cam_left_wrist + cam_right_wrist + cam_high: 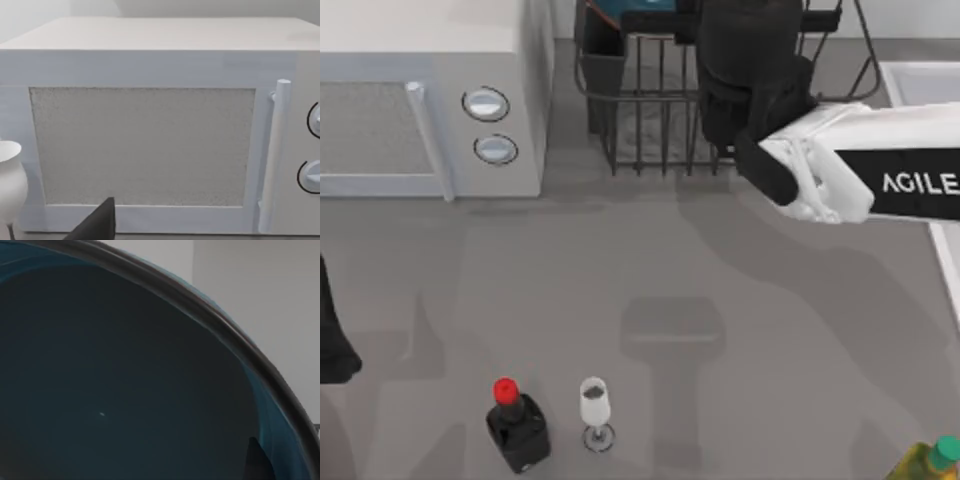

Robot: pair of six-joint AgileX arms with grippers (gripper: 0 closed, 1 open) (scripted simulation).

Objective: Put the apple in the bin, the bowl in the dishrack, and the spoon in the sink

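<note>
My right arm reaches from the right, and its dark right gripper (748, 75) hangs over the dishrack (650, 125), a dark wire rack at the back with a black utensil cup (603, 70). A teal sliver of the bowl (620, 10) peeks out at the rack's far edge. In the right wrist view the bowl (125, 380) is very close, its dark teal inside and thin rim facing me, with one dark fingertip (260, 460) lying just inside the rim. The sink (920, 80) shows its white rim at the far right. The apple, spoon and bin are out of view.
A white microwave (420, 70) with two knobs stands at the back left and faces the left wrist view (150, 145), beside a white vase (10, 185). Near the front edge stand a black red-capped bottle (517, 425), a wine glass (595, 405) and a yellow green-capped bottle (930, 462). My left gripper (332, 345) is parked at the left edge.
</note>
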